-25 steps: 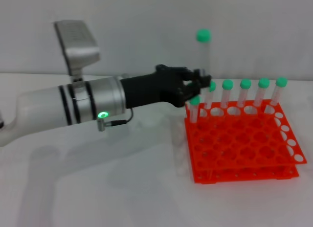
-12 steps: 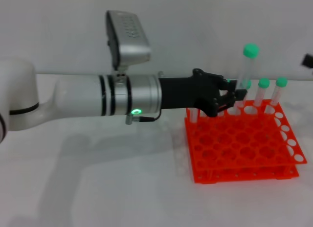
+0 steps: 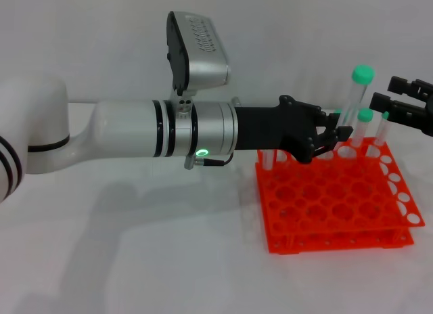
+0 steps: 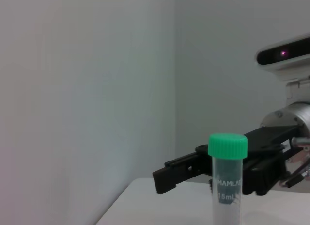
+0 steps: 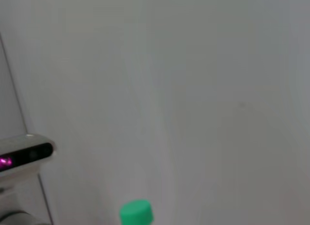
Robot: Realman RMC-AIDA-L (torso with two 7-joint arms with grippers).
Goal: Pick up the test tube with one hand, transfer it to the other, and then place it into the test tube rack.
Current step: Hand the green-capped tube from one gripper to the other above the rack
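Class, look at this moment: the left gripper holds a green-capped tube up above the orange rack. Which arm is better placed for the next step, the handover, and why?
The right. The right gripper waits open beside the test tube's cap, ready to close on it. The left gripper already grips the tube low down, above the test tube rack, so it can only offer it.

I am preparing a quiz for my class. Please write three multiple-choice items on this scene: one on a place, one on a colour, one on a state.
1. Where is the raised tube?
A. lying on the table
B. over the rack's far row
C. in the rack's near row

2. What colour is the rack?
A. orange
B. blue
C. white

3. How is the left claw?
A. open, empty
B. out of view
C. shut on the tube

Answers:
1 B, the head view shows it held above the far row.
2 A, the rack is bright orange.
3 C, its fingers clamp the tube's lower part, while the right claw waits open nearby.
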